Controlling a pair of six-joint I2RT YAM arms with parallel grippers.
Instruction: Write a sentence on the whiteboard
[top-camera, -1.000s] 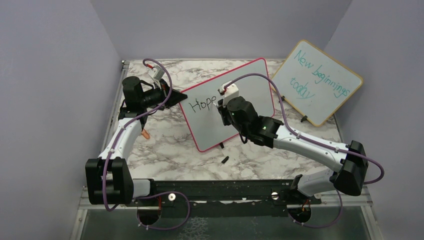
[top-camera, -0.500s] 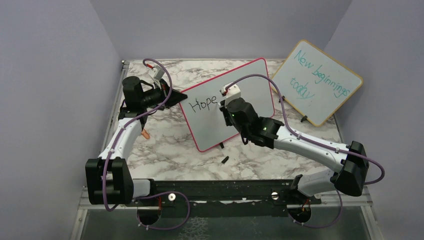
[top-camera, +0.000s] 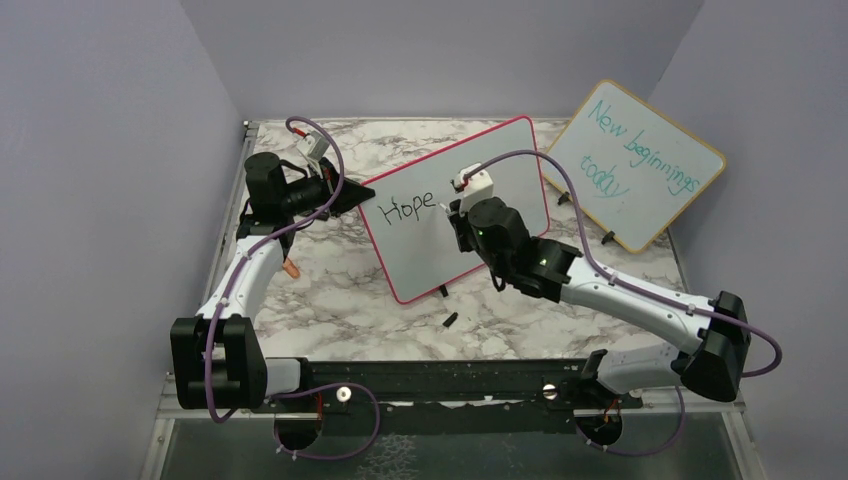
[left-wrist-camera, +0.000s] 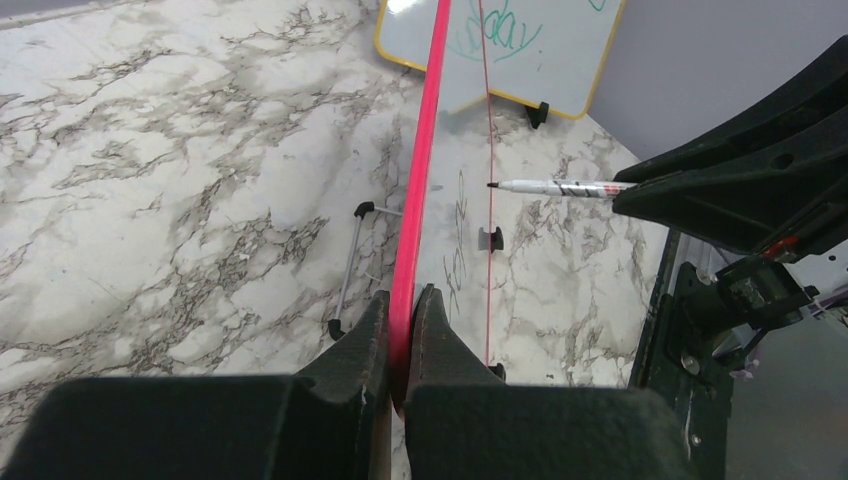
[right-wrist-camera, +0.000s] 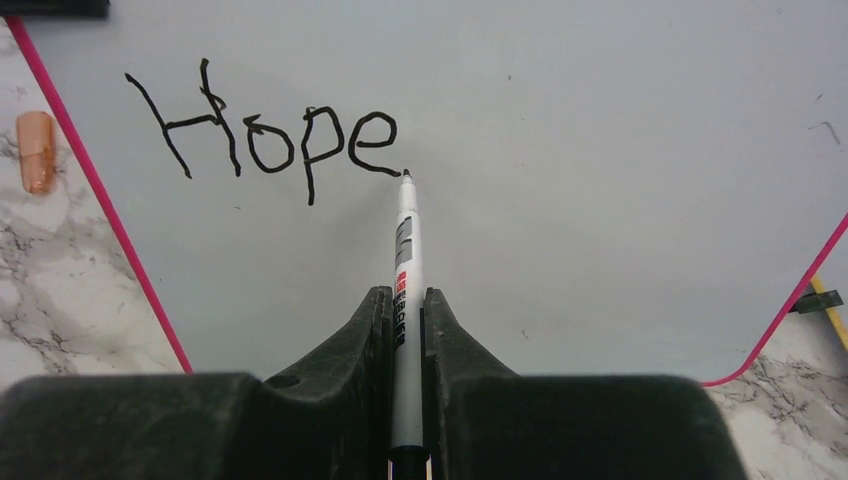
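Right wrist: right tool clamps marker, tip beside "Hope". Left wrist alone shows left tool pinching whiteboard edge; second board beyond.

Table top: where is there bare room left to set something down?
Bare marble lies between the left arm and the whiteboard, and along the back wall behind it. Crowded on the right, where the right arm crosses between whiteboard and teal-lettered board.
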